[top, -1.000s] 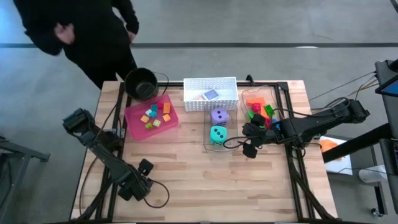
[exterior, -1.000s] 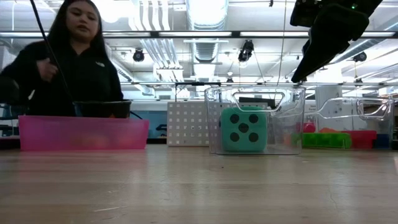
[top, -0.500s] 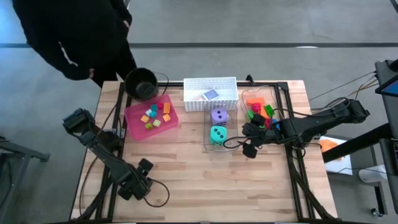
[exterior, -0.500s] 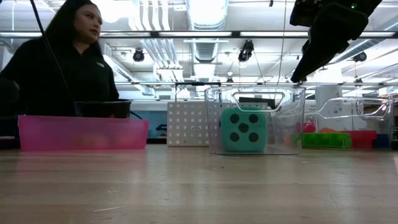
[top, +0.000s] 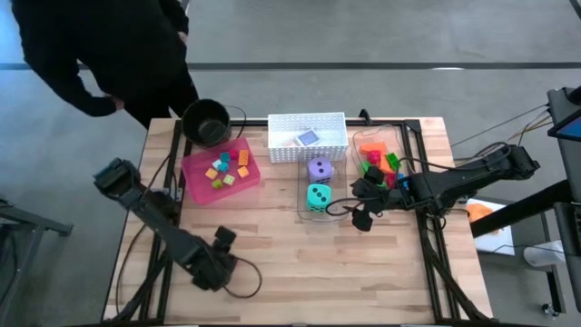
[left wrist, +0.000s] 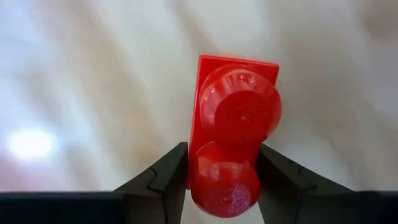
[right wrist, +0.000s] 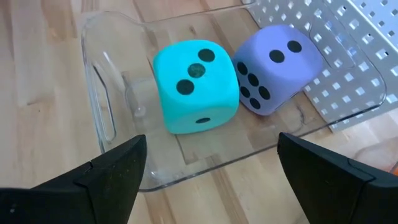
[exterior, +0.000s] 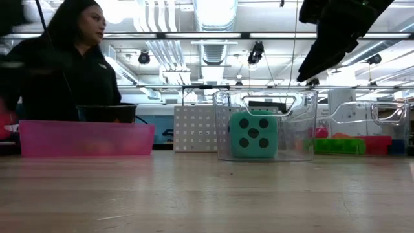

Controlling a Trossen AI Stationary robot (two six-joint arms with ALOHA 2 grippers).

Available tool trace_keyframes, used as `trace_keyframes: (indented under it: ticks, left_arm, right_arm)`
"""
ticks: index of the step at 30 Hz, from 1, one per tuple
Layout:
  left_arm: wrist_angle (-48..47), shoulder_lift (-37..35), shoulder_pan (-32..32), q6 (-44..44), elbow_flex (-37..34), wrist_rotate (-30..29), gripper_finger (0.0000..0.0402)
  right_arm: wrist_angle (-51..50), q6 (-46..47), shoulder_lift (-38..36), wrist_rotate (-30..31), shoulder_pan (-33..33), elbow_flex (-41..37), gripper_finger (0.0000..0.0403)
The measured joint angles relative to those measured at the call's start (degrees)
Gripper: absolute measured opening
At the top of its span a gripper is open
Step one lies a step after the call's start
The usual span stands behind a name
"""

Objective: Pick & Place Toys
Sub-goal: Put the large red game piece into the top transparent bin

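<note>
Two arms: both mine, reaching in from opposite sides of the pale wooden slatted table (top: 300, 263).
Left arm: stretched low along the near left part of the table; since a second ago its wrist has swung further toward the table's middle.
Right arm: held above the table, just beside the clear plastic bin (right wrist: 112, 124); unmoved.
Clear bin: holds the teal dotted foam die (right wrist: 196, 87) and the purple dotted foam die (right wrist: 277, 68), touching.
Right gripper (right wrist: 211, 186): my fingers spread wide, gripping nothing, over the bin's rim.
Left gripper (left wrist: 224, 180): my fingers have drawn in from wide apart and now pinch the red studded plastic brick (left wrist: 235, 124) by its sides.
</note>
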Motion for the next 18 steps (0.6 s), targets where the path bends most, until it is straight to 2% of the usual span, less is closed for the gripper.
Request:
trace_keyframes:
  ticks: [6, 9, 12, 18]
  left_arm:
    - [8.4, 0.0, 6.2, 0.7, 3.7, -24.3, 0.0157]
    - [17.9, 0.0, 11.5, 0.9, 5.4, -31.8, 0.0156]
    - [29.2, 0.0, 17.9, 2.2, 6.4, -30.2, 0.0156]
    - [50.4, 0.1, 29.2, 12.6, 5.5, -9.1, 0.0156]
  right_arm:
    - [2.5, -0.9, 0.0, 0.0, 0.0, -0.1, 0.036]
    - [4.4, -3.1, 0.5, 0.0, 0.0, -0.2, 0.036]
    - [8.6, -6.7, 1.7, 0.0, 0.0, -0.5, 0.036]
    - [17.5, -16.9, 6.4, -2.1, 0.0, -0.6, 0.036]
